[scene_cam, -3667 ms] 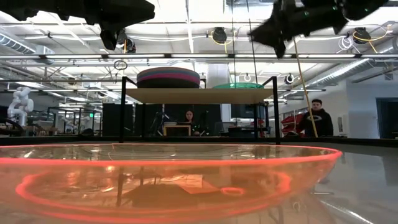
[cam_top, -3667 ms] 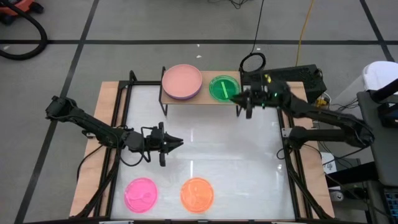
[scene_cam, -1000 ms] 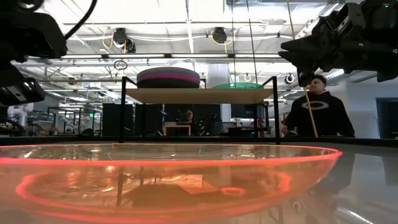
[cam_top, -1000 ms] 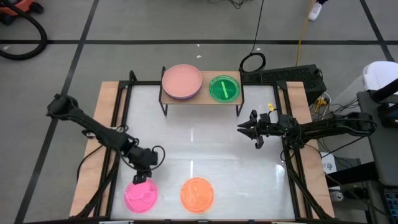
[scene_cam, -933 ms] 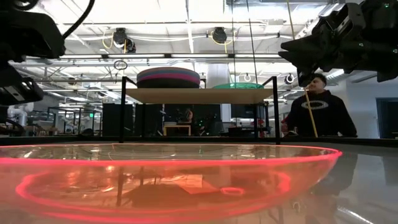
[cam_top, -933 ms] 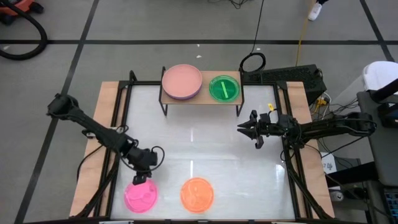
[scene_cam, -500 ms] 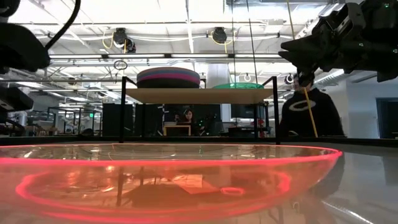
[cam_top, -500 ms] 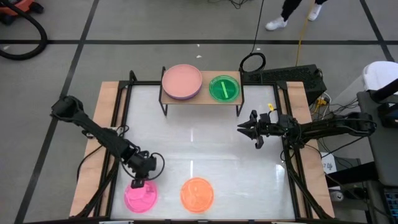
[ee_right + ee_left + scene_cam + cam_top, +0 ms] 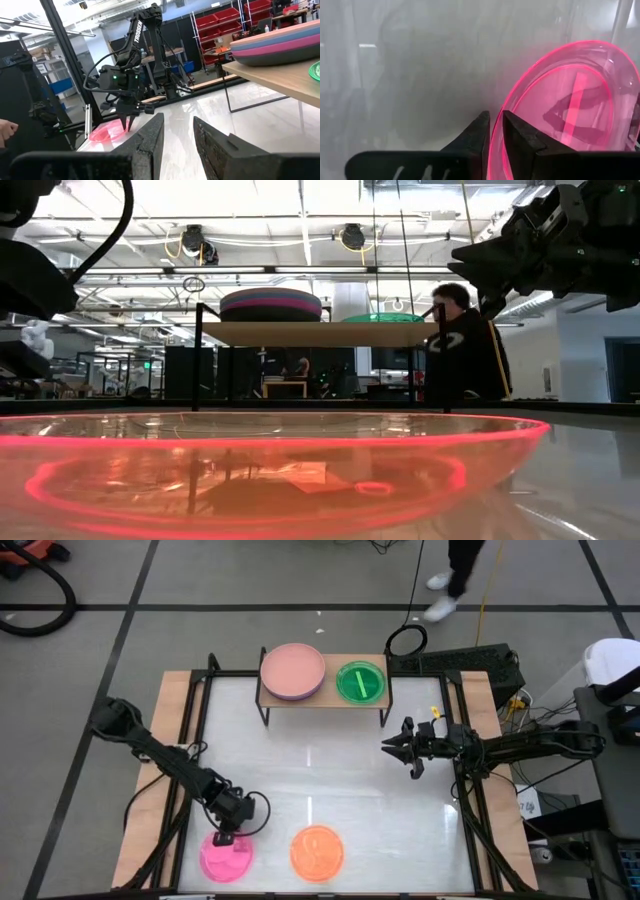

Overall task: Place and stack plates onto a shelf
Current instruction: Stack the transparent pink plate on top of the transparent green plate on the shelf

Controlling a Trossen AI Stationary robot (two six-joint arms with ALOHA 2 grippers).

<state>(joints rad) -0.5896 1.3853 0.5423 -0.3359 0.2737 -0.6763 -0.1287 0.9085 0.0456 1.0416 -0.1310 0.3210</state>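
The translucent pink plate [image 9: 225,858] lies near the table's near-left corner, the translucent orange plate [image 9: 317,852] to its right, filling the low view [image 9: 270,470]. My left gripper [image 9: 229,836] points down at the pink plate's far rim and is closing on it [image 9: 496,131]. The shelf [image 9: 322,695] stands at the far edge; on it are a stack of larger plates topped by dusty pink [image 9: 293,671] and a green plate [image 9: 360,681]. My right gripper [image 9: 386,746] hovers open at the table's right side [image 9: 177,132], touching nothing. My left gripper has the pink plate's far rim [image 9: 495,145] between its two fingers, not yet pinched, one finger [image 9: 476,136] outside the rim and one [image 9: 519,140] inside the bowl. It comes from above, pointing down. The plate lies flat on the table.
The white tabletop [image 9: 320,775] between the shelf and the two near plates is bare. The shelf's black legs [image 9: 264,712] stand on it. A person [image 9: 465,345] walks past beyond the table's far edge. Black frame rails [image 9: 195,730] run along both sides.
My left gripper has moved toward the table's near edge and down onto the pink plate's far rim. The plates have stayed in place. A person behind the table has walked across toward the left in the low view.
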